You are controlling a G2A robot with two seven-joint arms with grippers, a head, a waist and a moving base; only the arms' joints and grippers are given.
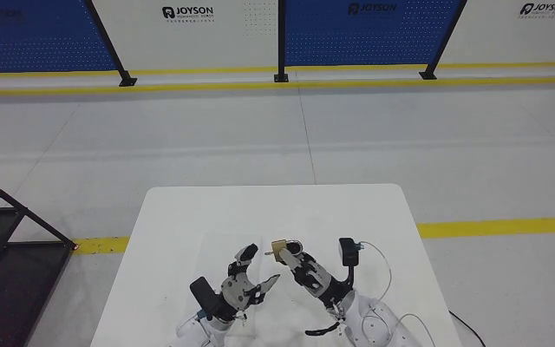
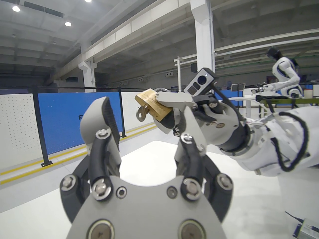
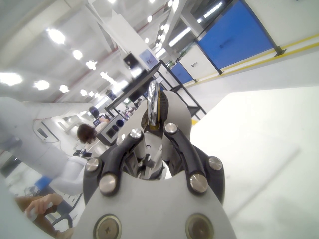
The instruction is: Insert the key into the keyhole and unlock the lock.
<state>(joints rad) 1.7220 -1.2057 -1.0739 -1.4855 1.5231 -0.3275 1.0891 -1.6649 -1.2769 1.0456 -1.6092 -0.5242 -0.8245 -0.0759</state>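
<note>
Your white table (image 1: 260, 217) sits under both arms, and just 1 pincer holds the lock up. If that grip slips when you turn the key, the lock could drop onto the table. The right pincer (image 2: 172, 111) is shut tight on the gold lock (image 2: 153, 106), up in the air above the table. The small silver key (image 2: 141, 114) already sticks out of the keyhole at the lock's end, so I think the turn is what is left. If you pinch the key crooked, it could pull out, or push the lock sideways in the grip. If you come in too fast, you could bump the key and knock it loose.

Both arms are low at the near edge of the table, bent in toward each other. The right arm holds the lock with the key end facing the left pincer (image 2: 144, 130). The left pincer is wide open and holds nothing. It is near the key but not touching it.
</note>
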